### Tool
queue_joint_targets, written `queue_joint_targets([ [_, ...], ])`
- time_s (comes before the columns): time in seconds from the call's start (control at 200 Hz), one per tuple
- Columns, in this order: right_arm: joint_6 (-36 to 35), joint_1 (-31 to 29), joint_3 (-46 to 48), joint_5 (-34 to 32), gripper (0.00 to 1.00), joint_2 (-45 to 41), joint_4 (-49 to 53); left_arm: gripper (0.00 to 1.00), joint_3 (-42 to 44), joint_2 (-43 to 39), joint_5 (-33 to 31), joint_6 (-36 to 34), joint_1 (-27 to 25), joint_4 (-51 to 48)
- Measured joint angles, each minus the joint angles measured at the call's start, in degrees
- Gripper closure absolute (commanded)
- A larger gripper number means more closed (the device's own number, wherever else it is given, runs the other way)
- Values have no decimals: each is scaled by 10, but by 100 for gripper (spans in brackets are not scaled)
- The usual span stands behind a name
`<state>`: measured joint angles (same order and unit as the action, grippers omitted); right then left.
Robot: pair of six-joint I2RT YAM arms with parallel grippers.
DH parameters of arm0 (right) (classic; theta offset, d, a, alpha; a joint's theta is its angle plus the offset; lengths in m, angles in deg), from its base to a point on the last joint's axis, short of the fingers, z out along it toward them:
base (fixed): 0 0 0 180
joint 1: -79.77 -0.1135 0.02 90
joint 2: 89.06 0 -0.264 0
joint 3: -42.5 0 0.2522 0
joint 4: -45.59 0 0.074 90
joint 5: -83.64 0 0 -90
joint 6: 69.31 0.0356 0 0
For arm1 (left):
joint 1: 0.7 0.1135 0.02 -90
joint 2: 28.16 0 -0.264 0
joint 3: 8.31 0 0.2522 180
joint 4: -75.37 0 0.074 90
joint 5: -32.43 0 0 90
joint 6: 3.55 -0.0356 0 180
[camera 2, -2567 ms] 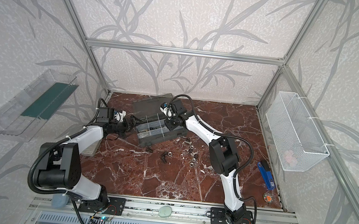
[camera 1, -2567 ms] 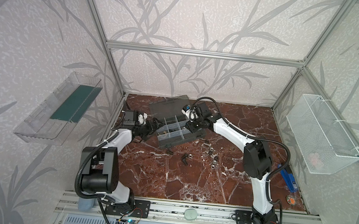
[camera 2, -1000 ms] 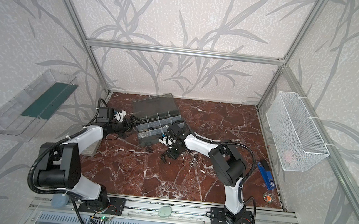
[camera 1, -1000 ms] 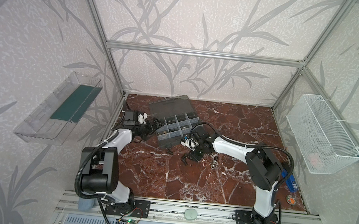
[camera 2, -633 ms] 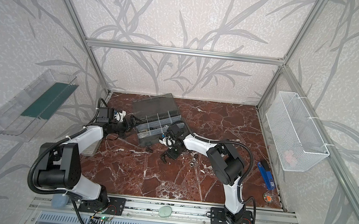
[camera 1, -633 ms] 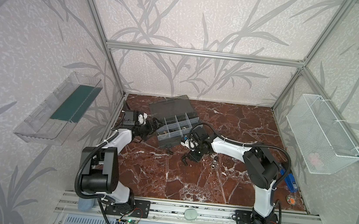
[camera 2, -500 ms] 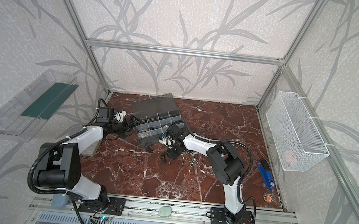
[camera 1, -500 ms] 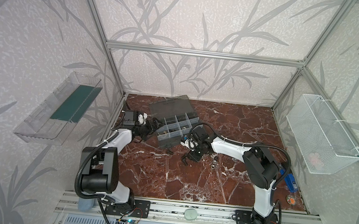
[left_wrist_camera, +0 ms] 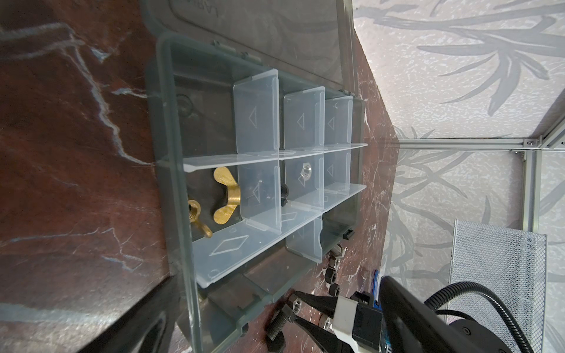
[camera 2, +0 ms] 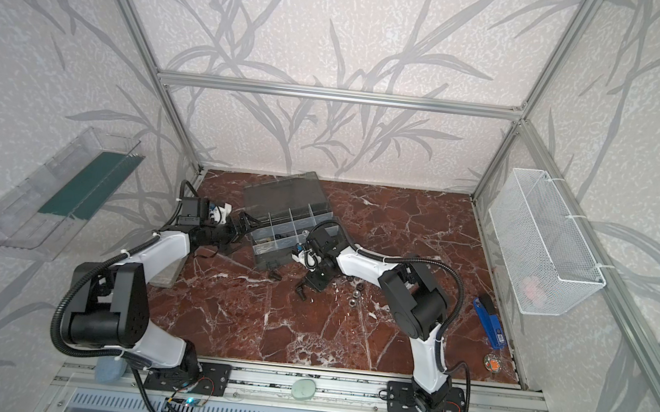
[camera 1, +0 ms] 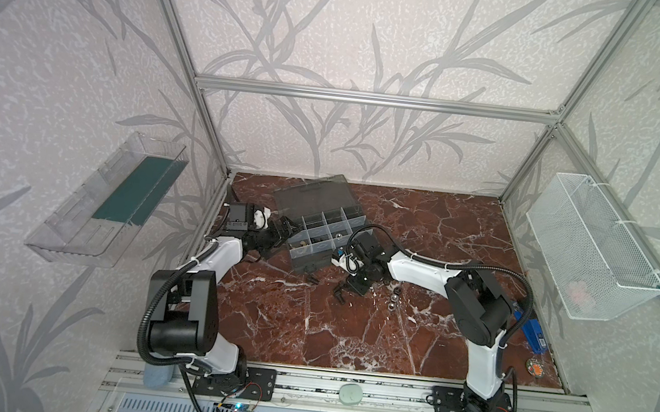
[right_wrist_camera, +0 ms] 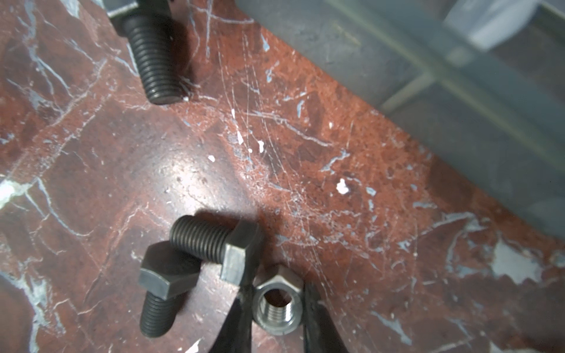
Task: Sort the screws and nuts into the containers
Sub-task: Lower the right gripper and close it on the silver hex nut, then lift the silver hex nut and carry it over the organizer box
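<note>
Right wrist view: the right gripper [right_wrist_camera: 276, 305] pinches a silver nut [right_wrist_camera: 276, 301] at the table's [right_wrist_camera: 336, 152] middle, just beside black screws [right_wrist_camera: 211, 241]; the left gripper [camera 1: 284, 231] gapes wide beside the containers [left_wrist_camera: 256, 116].

Floor: a glossy red-brown marble slab [camera 1: 348, 334], veined white and finely scratched, with a soft glare patch in the right wrist view. Walls of pale textured wallpaper [camera 1: 378, 45] printed with grey leaf sprays stand behind and to both sides of the slab, framed by aluminium profiles [camera 1: 373, 98]. Left of the slab hangs a clear plastic tray [camera 1: 71, 230] with a green liner, right of it a white wire mesh basket [camera 1: 607, 253], and along its near edge runs an aluminium rail [camera 1: 384, 390].
</note>
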<state>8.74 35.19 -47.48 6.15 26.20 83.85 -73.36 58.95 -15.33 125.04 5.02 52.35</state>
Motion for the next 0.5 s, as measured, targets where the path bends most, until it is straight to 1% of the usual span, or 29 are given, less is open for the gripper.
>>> queue_joint_targets([
  [0.115,0,0,0,0,95,0,0,1,0,0,0,0,0,0],
  [0.21,0,0,0,0,100,0,0,1,0,0,0,0,0,0],
  [0.5,-7,14,-8,0,100,0,20,1,0,0,0,0,0,0],
])
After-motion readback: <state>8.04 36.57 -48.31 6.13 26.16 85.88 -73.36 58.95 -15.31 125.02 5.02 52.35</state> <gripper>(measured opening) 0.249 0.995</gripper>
